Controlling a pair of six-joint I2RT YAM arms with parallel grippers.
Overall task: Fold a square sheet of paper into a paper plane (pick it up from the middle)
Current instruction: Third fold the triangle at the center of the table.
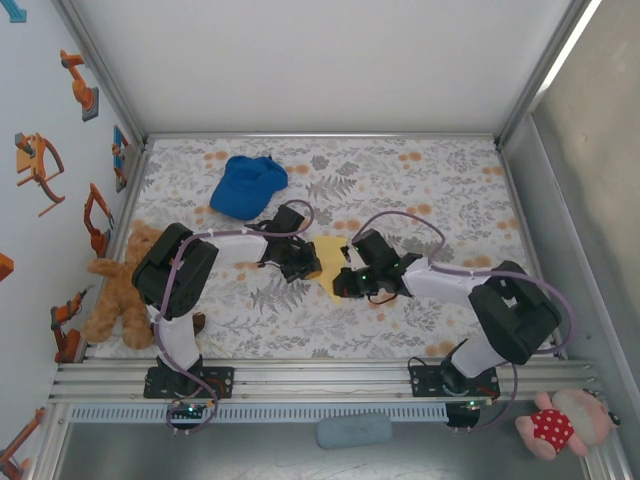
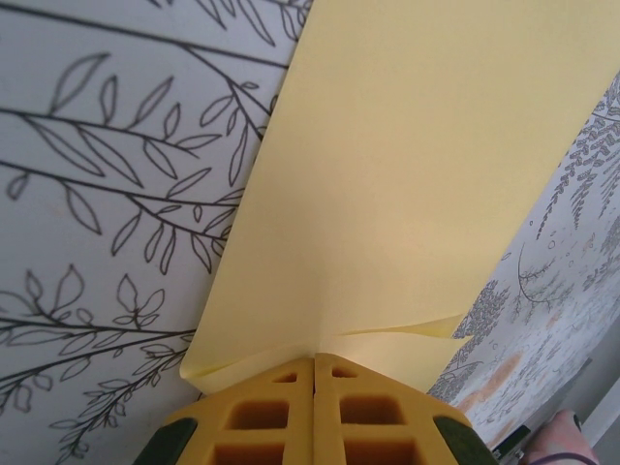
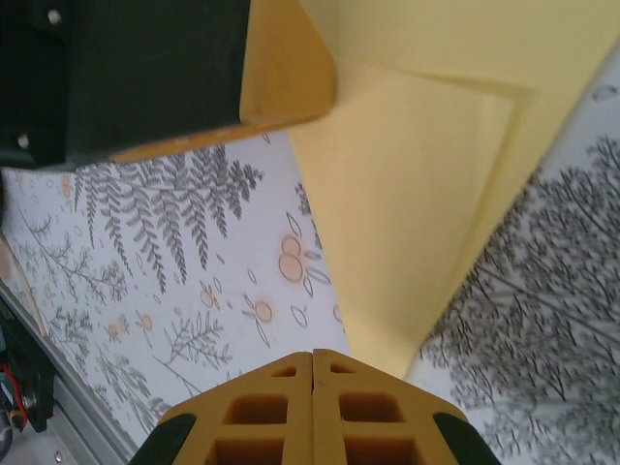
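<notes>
1. Sheet of yellow paper (image 1: 330, 262), folded into overlapping layers, lies flat at the middle of the floral tablecloth (image 1: 420, 180), between the two claws.
2. The table stands inside a white-walled enclosure with an aluminium frame (image 1: 320, 136).
3. Left gripper (image 2: 315, 360): pads pressed together, tips at the paper's curled near edge. Whether a layer is pinched cannot be told.
4. Right gripper (image 3: 313, 355): pads pressed together, tips just beside a paper corner.
5. Blue cap (image 1: 247, 185) lies beyond the left arm, apart from the paper. Teddy bear (image 1: 120, 290) sits at the left edge.
</notes>
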